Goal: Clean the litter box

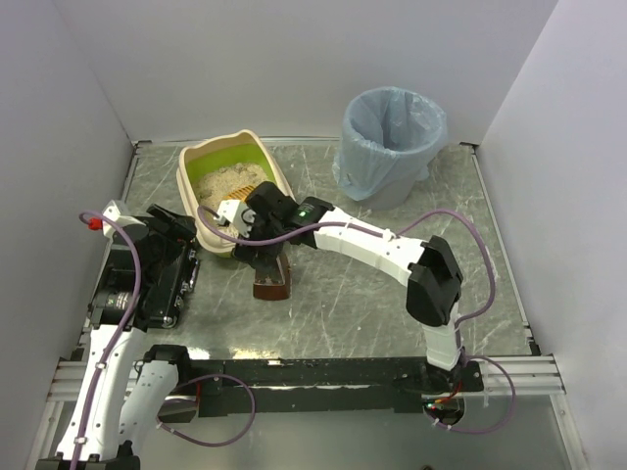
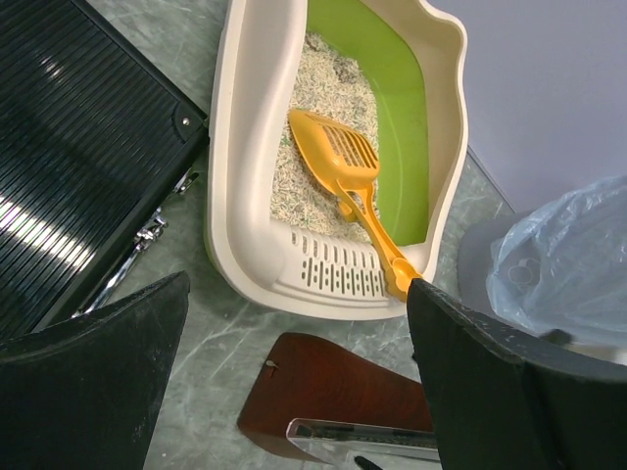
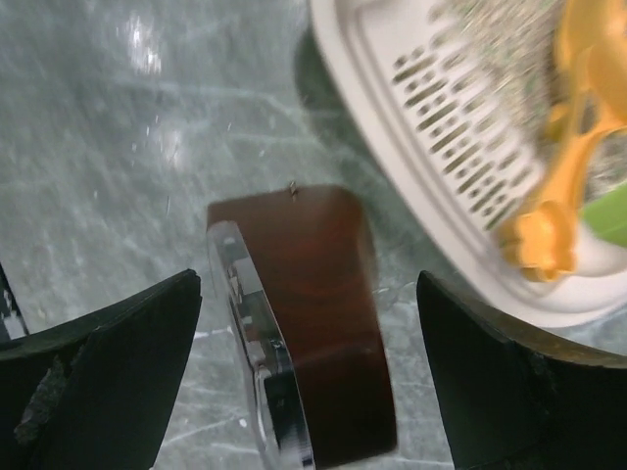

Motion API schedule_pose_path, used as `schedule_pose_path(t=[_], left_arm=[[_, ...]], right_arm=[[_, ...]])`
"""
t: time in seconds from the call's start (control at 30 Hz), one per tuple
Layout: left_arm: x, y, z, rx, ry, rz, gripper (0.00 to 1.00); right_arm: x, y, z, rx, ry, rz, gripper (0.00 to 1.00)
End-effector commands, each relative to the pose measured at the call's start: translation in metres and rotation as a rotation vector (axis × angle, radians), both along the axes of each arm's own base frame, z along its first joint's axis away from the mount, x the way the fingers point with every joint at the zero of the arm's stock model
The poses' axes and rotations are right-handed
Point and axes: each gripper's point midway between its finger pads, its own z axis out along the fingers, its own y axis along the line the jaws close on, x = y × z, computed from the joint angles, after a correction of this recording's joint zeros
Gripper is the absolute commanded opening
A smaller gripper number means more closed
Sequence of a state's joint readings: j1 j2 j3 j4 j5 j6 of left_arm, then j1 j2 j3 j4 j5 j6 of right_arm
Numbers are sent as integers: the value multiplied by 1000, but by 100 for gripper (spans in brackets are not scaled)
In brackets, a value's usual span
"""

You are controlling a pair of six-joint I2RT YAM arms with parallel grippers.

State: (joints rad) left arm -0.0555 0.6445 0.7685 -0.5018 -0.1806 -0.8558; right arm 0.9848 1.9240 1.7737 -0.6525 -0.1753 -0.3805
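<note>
The litter box (image 2: 243, 166) sits at the far left of the table (image 1: 343, 294), its slotted lip facing the arms, with the grey bin (image 1: 380, 184) and its blue bag to the right and apart from it. An orange scoop (image 2: 338, 157) lies in the litter (image 2: 294, 191), head down in the sand and handle resting up over the slotted lip. The right gripper (image 3: 309, 279) hangs spread wide and empty just short of that lip, above a brown wedge-shaped block (image 2: 323, 387) on the table; the left gripper (image 2: 299, 284) is likewise released, holding nothing, beside a black ribbed case (image 2: 88, 166). The step in hand looks to be taking up the brown block. To do it well, the right gripper should go down over the brown block beneath it, turn its fingers across the block, not along it, and clench on the thick part so the block cannot swivel. Come down clear of the rim, or the box may slide or tip; the brown block below is what the right gripper is closing on
</note>
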Motion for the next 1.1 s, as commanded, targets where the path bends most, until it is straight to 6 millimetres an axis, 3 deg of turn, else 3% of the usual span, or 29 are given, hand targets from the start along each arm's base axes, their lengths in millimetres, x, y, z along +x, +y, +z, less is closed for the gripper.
schedule_pose_path(t=[0.0, 0.07, 0.1, 0.2, 0.23, 0.27, 0.33, 0.37, 0.43, 0.47, 0.53, 0.57, 0.63, 0.67, 0.7, 0.83, 1.0, 1.07], left_arm=[[-3, 2, 5, 13, -7, 2, 97], [-3, 3, 5, 12, -6, 9, 97], [-3, 3, 5, 14, -8, 10, 97], [-1, 3, 4, 6, -14, 16, 97], [-1, 3, 3, 7, -11, 13, 97], [0, 2, 3, 2, -11, 11, 97], [2, 1, 1, 3, -4, 8, 97], [3, 2, 1, 0, -3, 10, 97], [7, 1, 0, 4, 3, 7, 97], [9, 1, 1, 4, -5, 9, 97], [15, 3, -4, 3, 6, 18, 97], [19, 3, -2, 0, -5, 22, 97], [28, -1, -8, 3, 12, -3, 97], [33, -1, -8, 6, 8, -2, 97], [37, -1, -7, 6, 11, 1, 97], [59, 4, -20, 30, 65, 24, 97], [86, 4, -22, 84, 105, 2, 97], [97, 7, -35, 116, 153, 5, 97]], right_arm=[[-7, -5, 2, 9, 64, 48, 90], [-15, -6, 5, 43, 83, 63, 84], [-23, -10, -4, 38, 116, 73, 73], [-28, -17, 1, 64, 112, 46, 48], [-26, -20, 4, 71, 103, 22, 43], [-24, -25, 16, 96, 86, -27, 42], [-13, -40, 14, 85, 40, -136, 35], [-10, -50, 23, 113, 50, -203, 35], [-5, -73, 14, 106, 80, -312, 33], [8, -96, 22, 149, 122, -436, 31], [16, -134, 5, 143, 196, -591, 26], [27, -172, -2, 139, 188, -755, 25], [38, -216, -5, 128, 130, -916, 26], [39, -239, 3, 149, 105, -1003, 27], [46, -275, -5, 146, 114, -1114, 27], [46, -351, 0, 166, 82, -1345, 25], [42, -422, -4, 120, 66, -1572, 26], [41, -454, -4, 94, 51, -1687, 26]])
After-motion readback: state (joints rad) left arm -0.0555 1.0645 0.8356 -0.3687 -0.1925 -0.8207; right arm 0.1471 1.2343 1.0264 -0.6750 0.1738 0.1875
